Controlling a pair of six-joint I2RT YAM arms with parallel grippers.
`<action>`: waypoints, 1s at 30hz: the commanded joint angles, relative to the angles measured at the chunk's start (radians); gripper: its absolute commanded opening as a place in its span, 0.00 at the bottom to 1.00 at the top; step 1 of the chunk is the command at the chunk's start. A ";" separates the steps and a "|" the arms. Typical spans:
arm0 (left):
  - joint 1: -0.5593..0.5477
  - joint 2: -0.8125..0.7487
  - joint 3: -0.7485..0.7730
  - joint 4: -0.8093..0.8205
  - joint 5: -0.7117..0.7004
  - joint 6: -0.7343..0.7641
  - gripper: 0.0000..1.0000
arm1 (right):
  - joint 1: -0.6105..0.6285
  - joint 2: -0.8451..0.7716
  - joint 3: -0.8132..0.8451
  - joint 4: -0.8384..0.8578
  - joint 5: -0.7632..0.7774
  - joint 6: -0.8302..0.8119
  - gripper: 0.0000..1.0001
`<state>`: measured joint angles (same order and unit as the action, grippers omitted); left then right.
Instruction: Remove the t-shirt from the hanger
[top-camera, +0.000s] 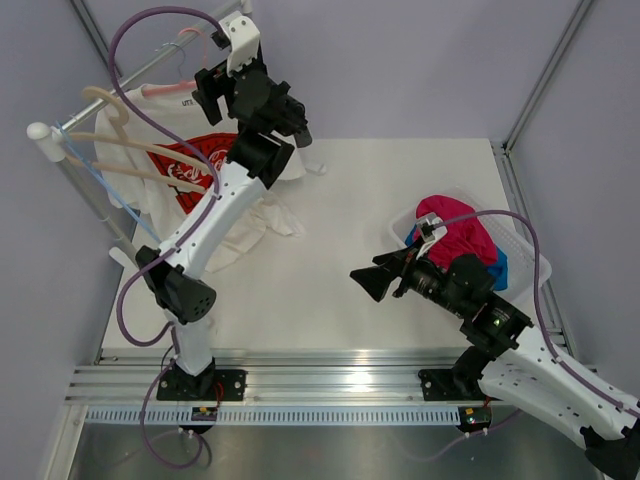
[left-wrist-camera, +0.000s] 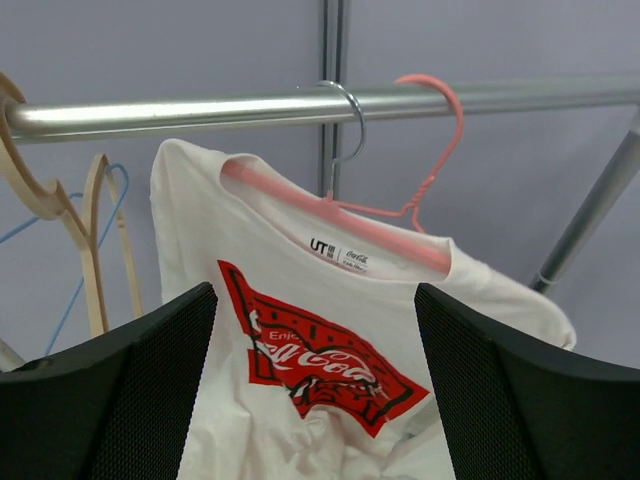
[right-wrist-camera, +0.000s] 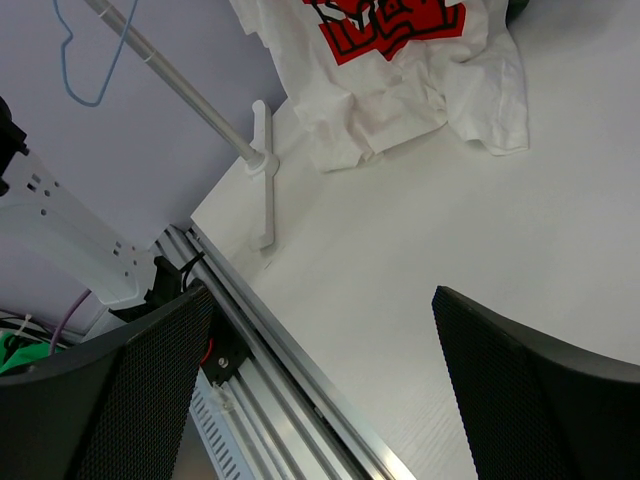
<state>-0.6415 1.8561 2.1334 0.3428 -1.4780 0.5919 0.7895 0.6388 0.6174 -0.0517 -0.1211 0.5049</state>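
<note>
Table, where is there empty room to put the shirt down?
The big bare patch is the middle of the table, between the left arm and the right arm, reaching to the far edge. It is crowded on the left, where the t-shirt pools under its hanger, and on the right by the basket of clothes.

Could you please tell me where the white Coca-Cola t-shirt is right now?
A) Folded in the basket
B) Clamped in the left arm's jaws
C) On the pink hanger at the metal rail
C: in the left wrist view the t-shirt has its collar draped over the pink hanger, which hangs from the rail.
</note>
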 joint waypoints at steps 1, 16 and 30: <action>0.002 0.061 0.074 -0.055 0.019 -0.099 0.83 | 0.007 -0.008 0.042 0.016 0.003 -0.002 0.99; 0.011 0.268 0.212 -0.236 0.176 -0.223 0.83 | 0.007 -0.064 0.030 0.038 -0.051 0.018 0.99; 0.058 0.199 0.168 -0.591 0.384 -0.573 0.80 | 0.008 -0.057 0.027 0.032 -0.034 0.011 0.99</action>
<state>-0.5968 2.1269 2.2833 -0.1886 -1.1553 0.1246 0.7895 0.5850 0.6174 -0.0490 -0.1516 0.5236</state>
